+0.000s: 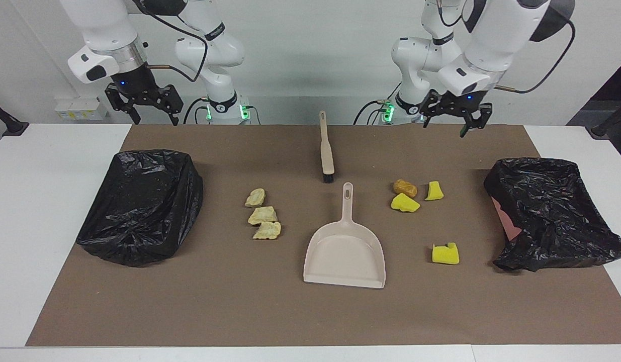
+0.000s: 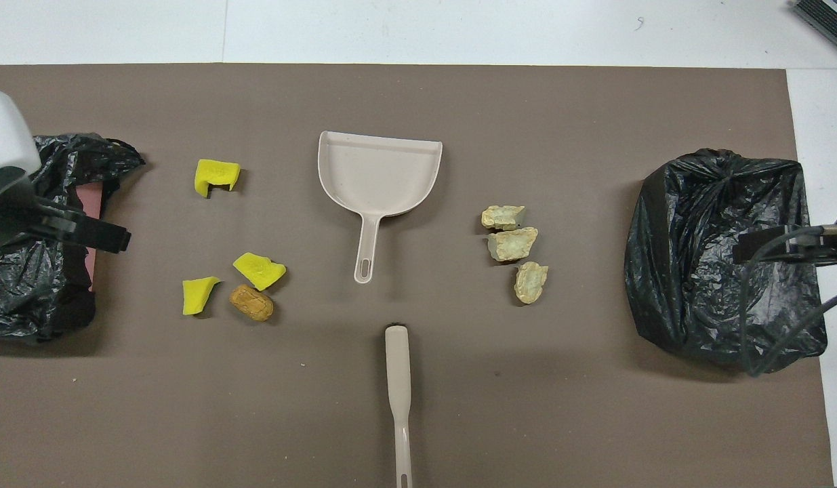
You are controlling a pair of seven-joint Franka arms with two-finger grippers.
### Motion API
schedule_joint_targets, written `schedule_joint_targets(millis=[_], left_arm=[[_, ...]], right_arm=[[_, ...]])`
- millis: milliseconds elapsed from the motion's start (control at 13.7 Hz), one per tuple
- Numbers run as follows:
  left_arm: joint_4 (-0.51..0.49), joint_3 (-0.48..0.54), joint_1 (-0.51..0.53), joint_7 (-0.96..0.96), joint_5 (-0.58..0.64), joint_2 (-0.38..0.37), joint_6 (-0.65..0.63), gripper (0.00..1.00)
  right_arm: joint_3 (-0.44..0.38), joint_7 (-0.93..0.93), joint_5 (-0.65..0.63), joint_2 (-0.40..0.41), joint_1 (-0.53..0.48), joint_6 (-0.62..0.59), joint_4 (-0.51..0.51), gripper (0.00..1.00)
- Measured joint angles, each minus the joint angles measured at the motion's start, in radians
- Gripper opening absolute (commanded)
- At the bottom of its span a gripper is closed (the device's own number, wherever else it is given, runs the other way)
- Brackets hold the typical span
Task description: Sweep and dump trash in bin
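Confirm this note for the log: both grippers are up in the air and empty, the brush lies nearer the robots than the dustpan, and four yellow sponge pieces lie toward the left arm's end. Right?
One detail is off: the facing view shows three yellow sponge pieces, not four; the fourth lump beside them is orange-brown. The rest stands: left gripper and right gripper are raised and empty, and the brush lies nearer the robots than the dustpan.

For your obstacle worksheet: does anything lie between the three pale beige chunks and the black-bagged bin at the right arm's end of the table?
Nothing visible does. Only bare brown mat separates the pale beige chunks from that bin.
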Motion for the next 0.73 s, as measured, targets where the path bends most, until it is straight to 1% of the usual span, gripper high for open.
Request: schedule_joint_targets(millis=[292, 365, 510, 729], left_arm=[[-0.212, -0.004, -0.181, -0.194, -0.003, -0.1, 0.11, 1.0], [-0.251, -0.006, -0.226, -0.246, -0.004, -0.116, 0.136, 1.0], [-0.319, -0.006, -0.32, -0.357, -0.005, -0.132, 0.2, 1.0], [-0.447, -0.009, -0.467, -0.526, -0.006, -0.132, 0.354, 1.0]], right_arm=[[0.0, 0.0, 0.0, 0.0, 0.0, 0.0, 0.0, 1.0], [0.0, 0.0, 0.0, 0.0, 0.0, 0.0, 0.0, 1.0], [0.001, 0.0, 0.0, 0.0, 0.001, 0.0, 0.0, 1.0], [0.004, 0.0, 0.0, 0.0, 0.003, 0.0, 0.0, 1.0]])
